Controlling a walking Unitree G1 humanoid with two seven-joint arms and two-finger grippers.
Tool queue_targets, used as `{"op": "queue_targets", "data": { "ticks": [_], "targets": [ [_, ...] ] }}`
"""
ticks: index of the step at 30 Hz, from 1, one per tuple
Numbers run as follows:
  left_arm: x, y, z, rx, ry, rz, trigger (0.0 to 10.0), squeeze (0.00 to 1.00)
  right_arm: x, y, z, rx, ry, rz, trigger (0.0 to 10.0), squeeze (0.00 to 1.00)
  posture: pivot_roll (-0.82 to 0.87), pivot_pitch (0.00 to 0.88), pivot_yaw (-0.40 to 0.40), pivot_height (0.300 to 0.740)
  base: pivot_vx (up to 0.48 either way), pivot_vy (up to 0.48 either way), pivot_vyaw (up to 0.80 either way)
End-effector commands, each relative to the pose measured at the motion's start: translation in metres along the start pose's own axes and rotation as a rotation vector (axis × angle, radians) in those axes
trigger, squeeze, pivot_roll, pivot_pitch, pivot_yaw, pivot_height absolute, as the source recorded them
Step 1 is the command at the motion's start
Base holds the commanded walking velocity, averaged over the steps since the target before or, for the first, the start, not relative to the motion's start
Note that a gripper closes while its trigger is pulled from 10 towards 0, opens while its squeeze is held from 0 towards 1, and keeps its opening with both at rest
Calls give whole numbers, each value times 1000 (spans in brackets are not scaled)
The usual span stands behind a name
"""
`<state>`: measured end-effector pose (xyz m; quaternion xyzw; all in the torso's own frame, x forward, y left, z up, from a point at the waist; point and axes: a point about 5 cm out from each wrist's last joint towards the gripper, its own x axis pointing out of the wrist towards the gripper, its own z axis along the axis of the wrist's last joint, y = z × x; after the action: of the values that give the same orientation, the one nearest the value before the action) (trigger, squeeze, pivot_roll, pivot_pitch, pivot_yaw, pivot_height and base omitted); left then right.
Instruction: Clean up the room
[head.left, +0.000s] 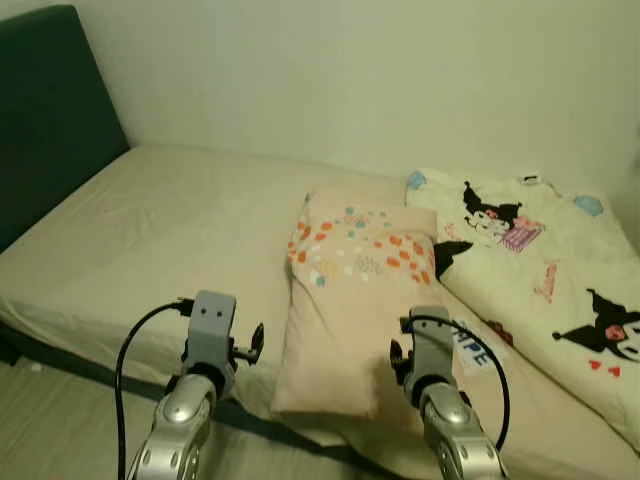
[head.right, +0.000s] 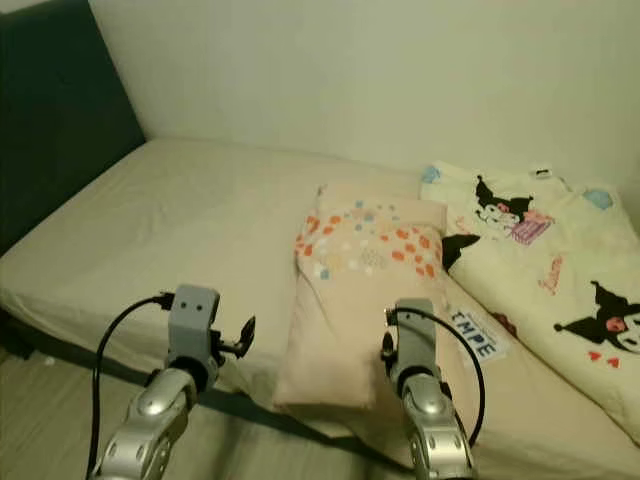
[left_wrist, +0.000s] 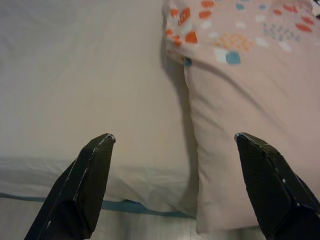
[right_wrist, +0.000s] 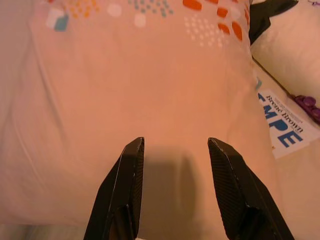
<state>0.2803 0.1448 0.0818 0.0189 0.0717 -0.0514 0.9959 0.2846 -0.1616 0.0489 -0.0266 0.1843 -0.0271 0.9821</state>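
Cartoon blanket (head.left: 540, 260) touching pillow's (head.left: 345, 310) side

Bed (head.left: 180, 230) carries pillow (head.left: 350, 300), cartoon blanket (head.left: 540, 270).

The pillow (head.left: 350, 300) hides part of the printed label (head.left: 474, 345).

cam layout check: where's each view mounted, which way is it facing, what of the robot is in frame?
Left eye view: head camera, looking forward and down at the bed; both silver arms in frame, the pillow between them.
Right eye view: the other eye of the stereo pair, same scene, plus the cartoon blanket.
Left wrist view: along the left end effector, fingers open, facing the pillow's edge and the sheet.
Right wrist view: along the right end effector, fingers open above the pillow.
Shared: all four show the pillow.
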Motion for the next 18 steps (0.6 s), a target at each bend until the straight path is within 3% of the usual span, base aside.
{"op": "queue_targets", "data": {
  "ticks": [1,10,18],
  "targets": [
    [-3,0,-8,-23,26,8,10000,0,-2,-2,-4,23,6,-7,10000,0,-111,105,21,620,0,0,0],
    [-6,9,-11,-87,23,72,10000,0,-2,-1,-1,21,-16,3,10000,0,-107,107,19,615,0,0,0],
    [-7,5,-11,-100,18,55,10000,0,-4,-3,3,32,-34,-16,10000,0,-106,117,20,615,0,0,0]
  ]
}}
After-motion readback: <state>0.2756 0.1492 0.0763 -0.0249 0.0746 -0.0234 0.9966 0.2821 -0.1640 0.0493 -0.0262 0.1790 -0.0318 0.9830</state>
